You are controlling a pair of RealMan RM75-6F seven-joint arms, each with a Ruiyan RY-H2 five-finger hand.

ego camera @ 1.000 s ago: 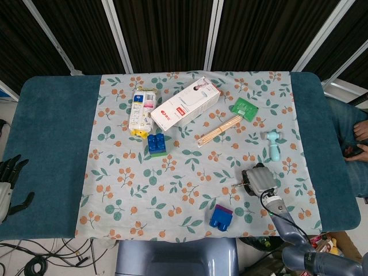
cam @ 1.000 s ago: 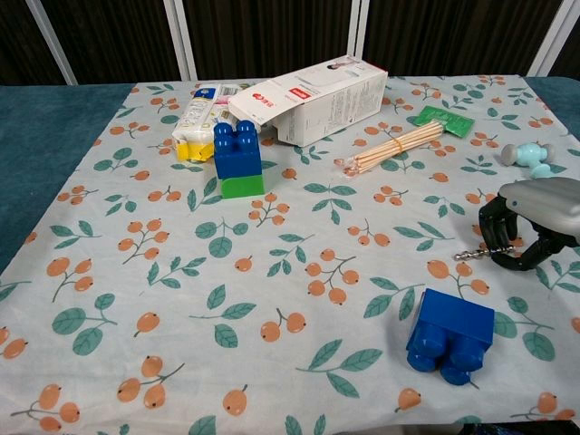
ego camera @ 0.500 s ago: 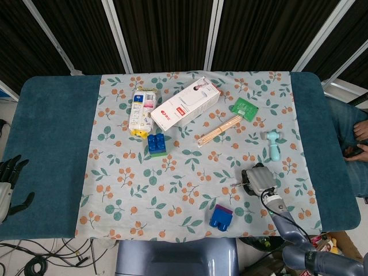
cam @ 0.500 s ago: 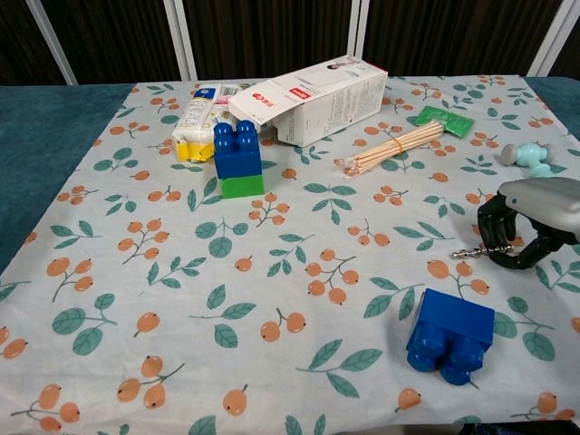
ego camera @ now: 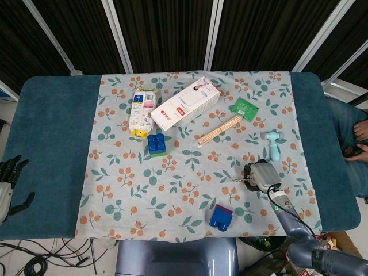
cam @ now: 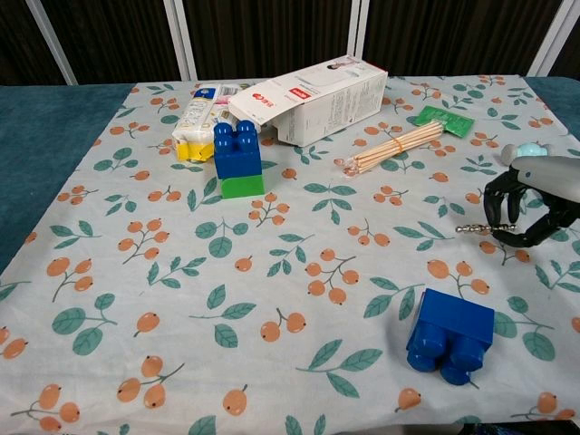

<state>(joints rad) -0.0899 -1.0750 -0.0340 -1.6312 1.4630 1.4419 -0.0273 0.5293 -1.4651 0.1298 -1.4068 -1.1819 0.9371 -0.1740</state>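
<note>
Right hand point(cam: 527, 210) curled around a small corkscrew point(cam: 475, 229), lifted just off the floral cloth point(cam: 272, 272), screw tip poking left. Left hand point(ego camera: 8, 184) spread, idle at tabletop point(ego camera: 46, 132) edge.

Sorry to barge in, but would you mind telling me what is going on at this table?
The right hand holds a small corkscrew, its metal spiral pointing left just above the floral cloth, beside a blue block. The left hand rests idle and open at the table's left edge. A white box, skewers and a blue-green block lie untouched further back.
</note>
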